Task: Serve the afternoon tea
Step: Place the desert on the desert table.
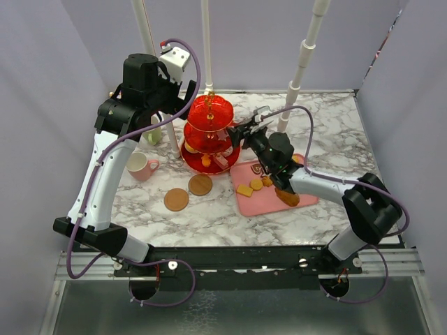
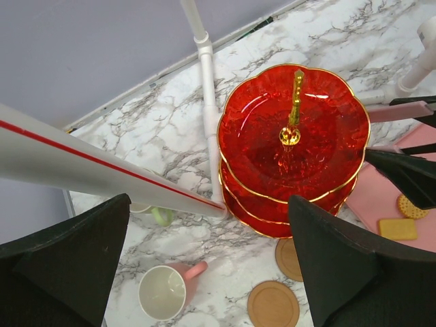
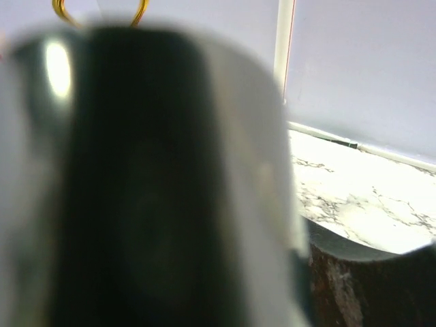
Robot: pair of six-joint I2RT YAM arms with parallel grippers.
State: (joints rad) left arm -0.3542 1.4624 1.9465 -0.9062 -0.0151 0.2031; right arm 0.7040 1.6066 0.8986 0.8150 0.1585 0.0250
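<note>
As seen from above, stand: red three-tier stand is set mid-back on marble table.
Stand load: pastries are seen on the bottom tier.
Left arm: left gripper is held high, behind-left of the stand.
Right arm: right gripper is placed just beside the stand's right rim, at the lower tiers.
Tray: pink tray is laid right of the stand, under the right arm; cookies are spread on it.
Mugs: pink mug is set left of the stand; green mug is set behind it, partly hidden by the left arm.
Coasters: two brown coasters are laid side by side in front of the stand.

Left wrist, stand: viewed from above, gold finial upright.
Left wrist, own jaws: spread wide, nothing gripped.
Left wrist, right fingers: seen at the right edge, parted, nothing gripped.

Right wrist: view is filled by a dark blurred shape; gold loop is seen at the top edge; what the shape is cannot be told.
</note>
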